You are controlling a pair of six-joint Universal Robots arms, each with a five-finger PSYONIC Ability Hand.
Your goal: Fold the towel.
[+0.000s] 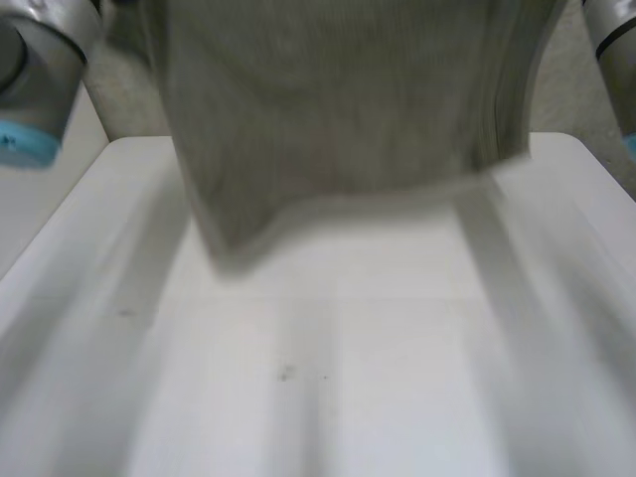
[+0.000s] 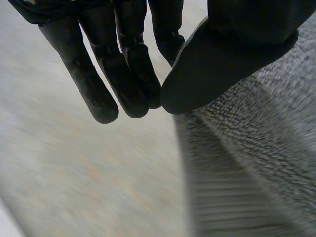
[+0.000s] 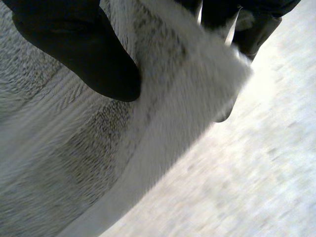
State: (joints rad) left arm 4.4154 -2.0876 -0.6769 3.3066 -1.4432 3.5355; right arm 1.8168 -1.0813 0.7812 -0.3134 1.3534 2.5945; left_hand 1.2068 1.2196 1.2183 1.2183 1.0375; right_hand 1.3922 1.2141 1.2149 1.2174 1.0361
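Observation:
A grey towel [image 1: 338,109] hangs in the air above the white table [image 1: 397,397], its lower edge sagging to a point on the left side. In the left wrist view my left hand [image 2: 217,64] pinches the towel [image 2: 256,163] at an upper edge, the thumb pressed against its straight fingers [image 2: 123,84]. In the right wrist view my right hand [image 3: 84,49] holds the towel [image 3: 163,113] near a corner, with the thumb on the near face and the fingers [image 3: 249,29] behind the cloth. Both hands are shut on the towel.
My left arm [image 1: 40,70] and right arm [image 1: 611,40] stand raised at either side of the towel. A small dark speck [image 1: 286,374] marks the table. Speckled floor [image 1: 124,99] lies beyond the table's far edge.

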